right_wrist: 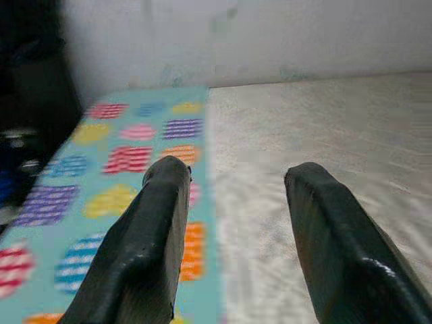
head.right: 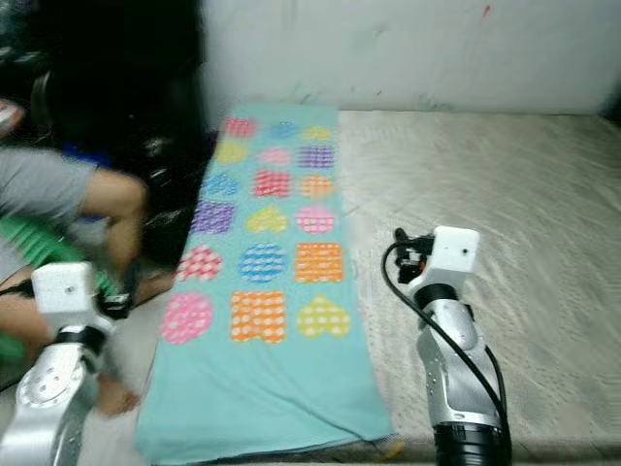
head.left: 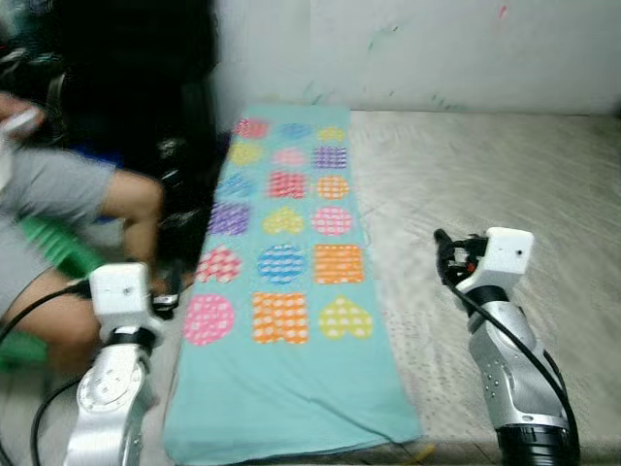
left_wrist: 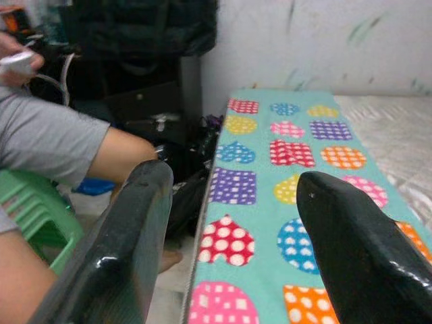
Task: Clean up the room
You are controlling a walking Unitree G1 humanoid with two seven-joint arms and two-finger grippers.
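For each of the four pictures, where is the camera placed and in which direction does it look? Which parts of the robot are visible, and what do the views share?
Left eye view: on the head, looking forward and down at the turquoise blanket on the bed; both silver arms show.
Right eye view: same head, same scene, shifted sideways; a seated person at the robot's left.
Left wrist view: on the left wrist, looking along the open left gripper over the blanket toward the wall.
Right wrist view: on the right wrist, looking along the open right gripper at the blanket's edge and the bare mattress.
Shared: all four show the blanket.
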